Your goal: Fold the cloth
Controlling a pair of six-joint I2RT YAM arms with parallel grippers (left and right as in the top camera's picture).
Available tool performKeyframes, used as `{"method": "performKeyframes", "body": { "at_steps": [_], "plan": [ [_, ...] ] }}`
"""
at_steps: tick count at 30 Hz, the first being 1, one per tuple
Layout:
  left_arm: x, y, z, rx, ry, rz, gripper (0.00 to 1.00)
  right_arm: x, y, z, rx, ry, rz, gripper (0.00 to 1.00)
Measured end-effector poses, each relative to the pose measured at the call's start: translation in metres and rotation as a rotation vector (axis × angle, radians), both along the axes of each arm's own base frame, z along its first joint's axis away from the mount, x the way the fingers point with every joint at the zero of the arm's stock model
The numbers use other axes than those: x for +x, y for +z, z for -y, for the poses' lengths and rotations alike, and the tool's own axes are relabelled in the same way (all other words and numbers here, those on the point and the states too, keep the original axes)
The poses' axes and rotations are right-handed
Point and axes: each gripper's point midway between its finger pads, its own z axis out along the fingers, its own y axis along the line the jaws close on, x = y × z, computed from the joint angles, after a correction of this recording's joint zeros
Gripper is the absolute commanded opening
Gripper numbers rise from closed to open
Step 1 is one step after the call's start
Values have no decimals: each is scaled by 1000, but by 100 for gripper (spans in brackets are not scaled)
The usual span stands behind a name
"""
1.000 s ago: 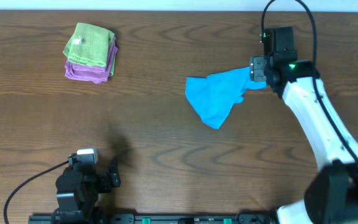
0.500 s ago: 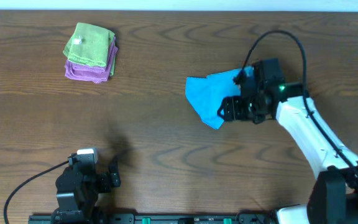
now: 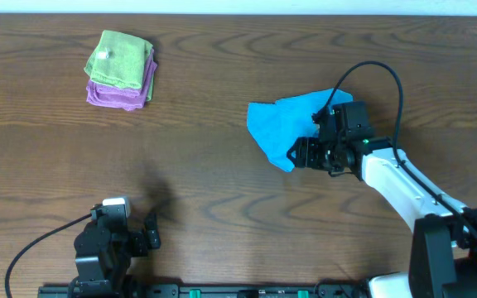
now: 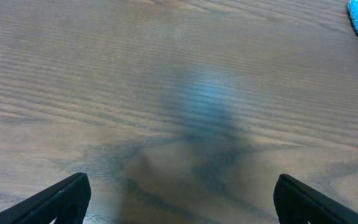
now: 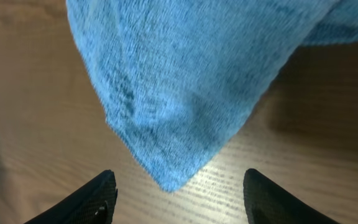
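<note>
blue cloth [image 3: 281, 126]: crumpled on the table [image 3: 214, 182], right of centre, long axis running down to a lower corner. that corner points straight into my right gripper [image 5: 179, 198], jaws spread wide, empty, just short of the tip. my left gripper [image 4: 182, 202], likewise spread and empty, sits well apart.

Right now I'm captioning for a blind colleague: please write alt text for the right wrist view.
A rumpled blue cloth fills the upper frame, one corner pointing down between the two dark fingertips of the open right gripper. The brown wooden table shows around it.
</note>
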Motion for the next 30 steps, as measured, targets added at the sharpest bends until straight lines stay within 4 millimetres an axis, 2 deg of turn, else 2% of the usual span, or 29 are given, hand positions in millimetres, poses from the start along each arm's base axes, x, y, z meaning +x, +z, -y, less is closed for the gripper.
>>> {"method": "performKeyframes", "body": {
  "at_steps": [5,8,14,22,23,25,30],
  "plan": [
    [0,0,0,0,0,0,95,4,-9,2,-12,-22,-10,64],
    [0,0,0,0,0,0,95,4,-22,3,-17,-34,-41,63],
    [0,0,0,0,0,0,95,11,-33,1,-8,-59,-48,52],
    [0,0,0,0,0,0,95,27,-26,-3,23,-83,15,26],
    [0,0,0,0,0,0,95,27,-25,-3,24,-83,16,21],
    [0,0,0,0,0,0,95,27,-25,-4,24,-82,16,3],
    [0,0,0,0,0,0,95,23,-24,-14,48,-57,6,1]
  ]
}}
